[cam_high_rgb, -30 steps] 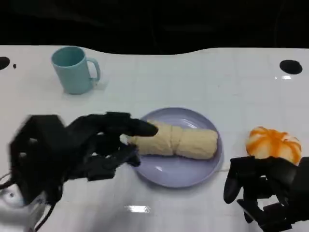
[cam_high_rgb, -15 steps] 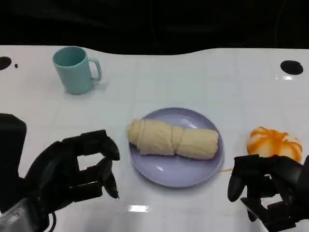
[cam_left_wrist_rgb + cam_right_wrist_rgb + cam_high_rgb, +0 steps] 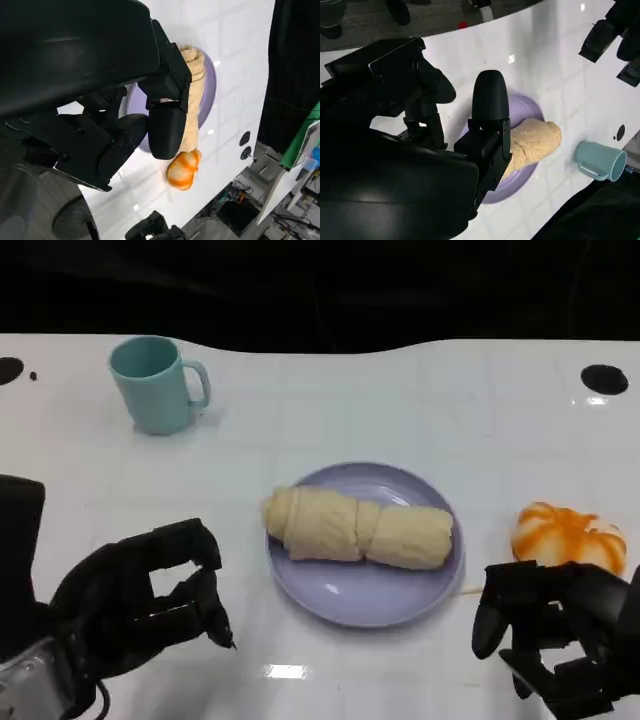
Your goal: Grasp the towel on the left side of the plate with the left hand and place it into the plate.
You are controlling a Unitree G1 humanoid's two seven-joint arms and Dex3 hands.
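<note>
The rolled cream-coloured cloth towel (image 3: pixel 358 529) was seen lying across the round lavender plate (image 3: pixel 365 600), its long axis running left to right. The left robot hand (image 3: pixel 150 595) was held over the white surface (image 3: pixel 400 400) just left of the plate, fingers loosely curled on nothing. The right robot hand (image 3: pixel 545 635), also curled and holding nothing, was parked just right of the plate.

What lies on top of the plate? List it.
A rolled cream towel lies across the lavender plate, one end reaching over its left rim. The plate surface beneath the roll is covered. The left hand is off it.

Right robot hand (image 3: pixel 555 640) cut by frame edge, towel (image 3: pixel 192 95) partly hidden behind fingers
</note>
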